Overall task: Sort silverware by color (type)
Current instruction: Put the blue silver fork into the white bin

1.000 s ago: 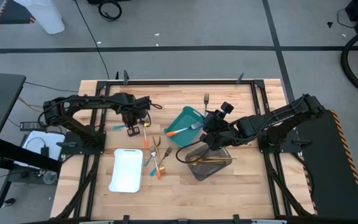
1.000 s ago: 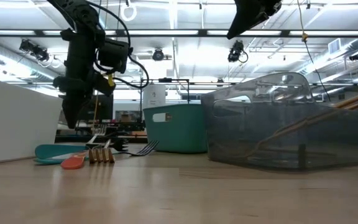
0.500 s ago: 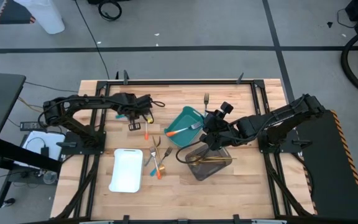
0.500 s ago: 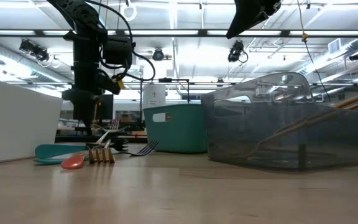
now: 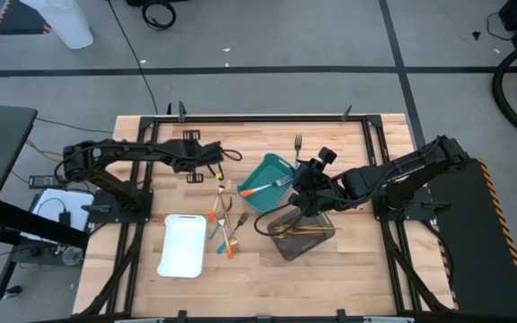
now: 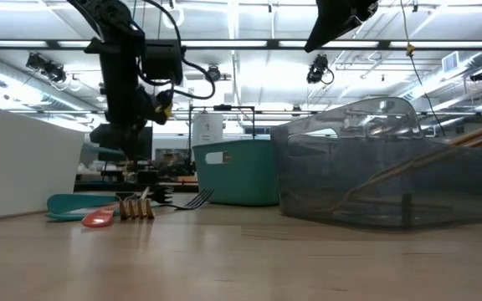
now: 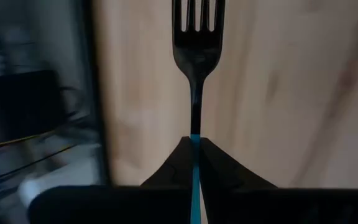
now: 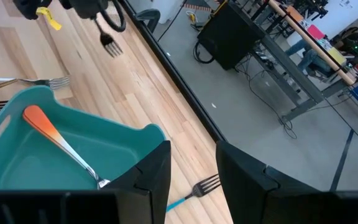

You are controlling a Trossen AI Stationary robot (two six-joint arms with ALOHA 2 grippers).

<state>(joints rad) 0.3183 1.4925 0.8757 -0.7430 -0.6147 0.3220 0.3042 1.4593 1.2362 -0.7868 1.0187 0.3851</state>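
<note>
My left gripper [image 5: 201, 165] is shut on a fork with a silver head [image 7: 197, 34] and a teal-blue handle, above the table left of the teal tray [image 5: 260, 172]. The right wrist view shows that fork [image 8: 110, 43] hanging under the left gripper. My right gripper [image 8: 191, 167] is open and hovers over the teal tray's right side [image 8: 104, 140]. An orange-handled fork [image 5: 260, 187] lies in that tray. Gold utensils [image 5: 302, 231] lie in the grey tray. More silverware [image 5: 223, 224] lies in a loose pile on the wood. My left gripper pinches the fork's teal-blue handle [image 7: 194, 146] between its two fingers, which lie along the fork. It comes from above, pointing down. The fork hangs head down below the fingers, lifted clear of the table.
A white tray [image 5: 185, 244] sits near the table's near-left. A lone fork [image 5: 298, 144] lies by the far edge and a blue-handled fork [image 8: 194, 188] lies on the wood beside the teal tray. The grey tray [image 6: 392, 167] stands close in the low view.
My left gripper has risen from the table and moved toward the far edge, turning as it went. The teal-blue-handled fork has come up with it and now hangs clear of the wood. My right arm has kept still.
</note>
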